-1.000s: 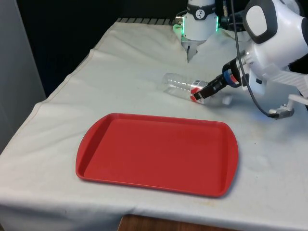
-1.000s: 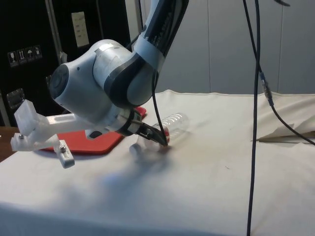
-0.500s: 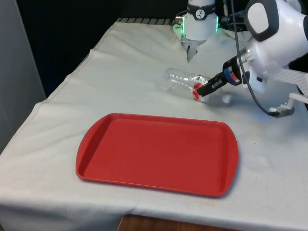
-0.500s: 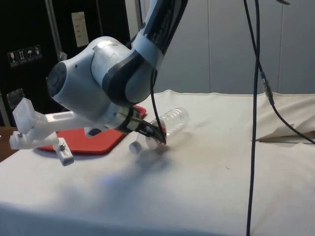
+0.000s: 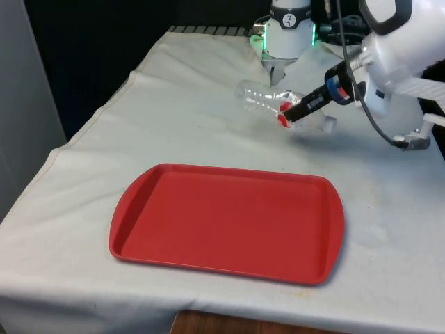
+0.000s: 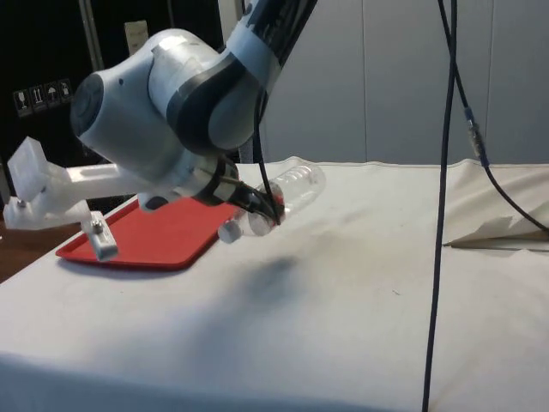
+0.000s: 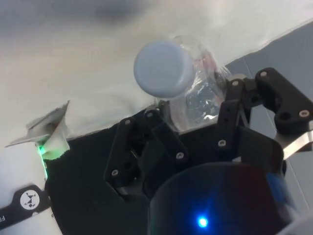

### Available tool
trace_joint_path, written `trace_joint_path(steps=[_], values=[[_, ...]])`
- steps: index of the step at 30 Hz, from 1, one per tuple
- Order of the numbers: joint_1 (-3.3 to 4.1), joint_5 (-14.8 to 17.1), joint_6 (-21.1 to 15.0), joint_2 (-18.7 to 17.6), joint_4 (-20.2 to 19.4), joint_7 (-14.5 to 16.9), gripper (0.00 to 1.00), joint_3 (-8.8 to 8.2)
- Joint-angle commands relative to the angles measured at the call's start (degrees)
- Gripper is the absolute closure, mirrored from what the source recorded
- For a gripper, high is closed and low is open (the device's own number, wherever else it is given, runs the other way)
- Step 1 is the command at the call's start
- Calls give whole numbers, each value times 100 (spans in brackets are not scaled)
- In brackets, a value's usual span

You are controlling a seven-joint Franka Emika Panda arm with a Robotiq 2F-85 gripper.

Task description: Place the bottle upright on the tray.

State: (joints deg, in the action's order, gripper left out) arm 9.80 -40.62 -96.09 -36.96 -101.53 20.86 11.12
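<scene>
So the gripper [image 5: 290, 115] was clamped tight around the clear plastic bottle [image 5: 268, 102], grabbing it near the neck with its red label. The bottle was up off the white cloth [image 5: 174, 125], lying tilted, cap [image 7: 163, 69] end lower. It hung near the back of the table, beyond the red tray [image 5: 227, 221], well apart from it.

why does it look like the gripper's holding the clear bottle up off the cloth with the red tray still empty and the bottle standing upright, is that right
Not upright. In the side view the bottle is tilted, nearly lying, clamped in the gripper above the cloth. The red tray is empty.
</scene>
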Motion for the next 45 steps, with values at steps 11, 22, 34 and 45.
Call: trace_joint_path(steps=[11, 22, 34, 45], values=[[-57, 97, 86, 298, -46, 149, 86, 57], [-69, 189, 109, 470, -40, 258, 86, 34], [-195, 424, 6, 768, -97, 539, 86, 57], [-304, 670, 11, 922, -63, 728, 86, 29]])
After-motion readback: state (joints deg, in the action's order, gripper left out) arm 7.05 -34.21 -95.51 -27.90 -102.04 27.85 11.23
